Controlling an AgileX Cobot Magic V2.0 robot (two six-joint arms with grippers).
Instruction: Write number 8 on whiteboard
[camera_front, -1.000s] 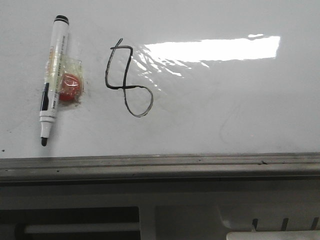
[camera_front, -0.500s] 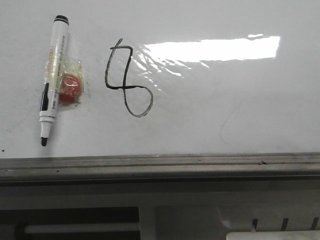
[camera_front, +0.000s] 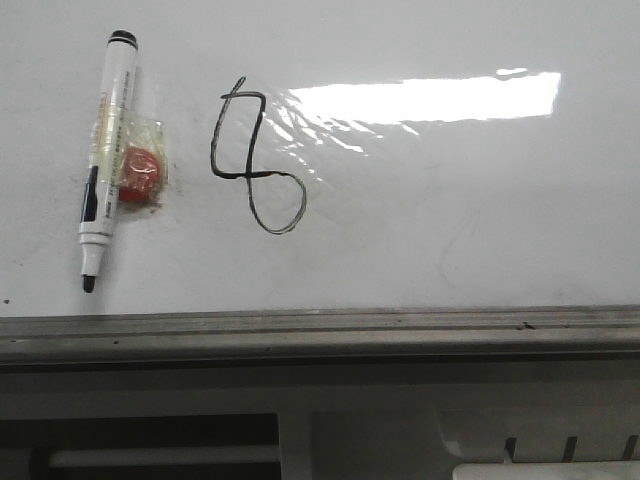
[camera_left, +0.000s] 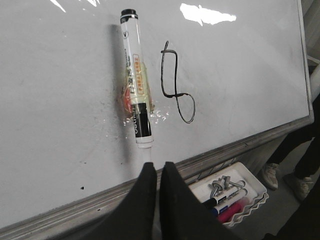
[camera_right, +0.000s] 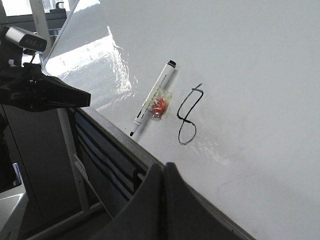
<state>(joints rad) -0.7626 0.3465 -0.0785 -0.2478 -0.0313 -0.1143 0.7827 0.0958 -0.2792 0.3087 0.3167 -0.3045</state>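
Observation:
The whiteboard (camera_front: 450, 200) fills the front view, with a grey edge strip (camera_front: 320, 325) along its near side. The number 8 (camera_front: 250, 175) is drawn on it in thin black line, left of the glare. A white uncapped marker (camera_front: 105, 160) lies on the board left of the 8, tip toward the strip, clear tape and a red blob (camera_front: 138, 170) at its middle. Neither gripper shows in the front view. My left gripper (camera_left: 158, 164) is empty, jaws almost together, just short of the marker's tip (camera_left: 144, 150). My right gripper (camera_right: 163, 166) is shut and empty, over the board's edge, well back from the 8 (camera_right: 186, 120).
A white tray (camera_left: 252, 182) with markers and metal clips sits below the board's edge on the right side of the left wrist view. A person's shoes (camera_left: 272, 175) stand beyond it. The left arm (camera_right: 40, 92) shows dark beside the board in the right wrist view.

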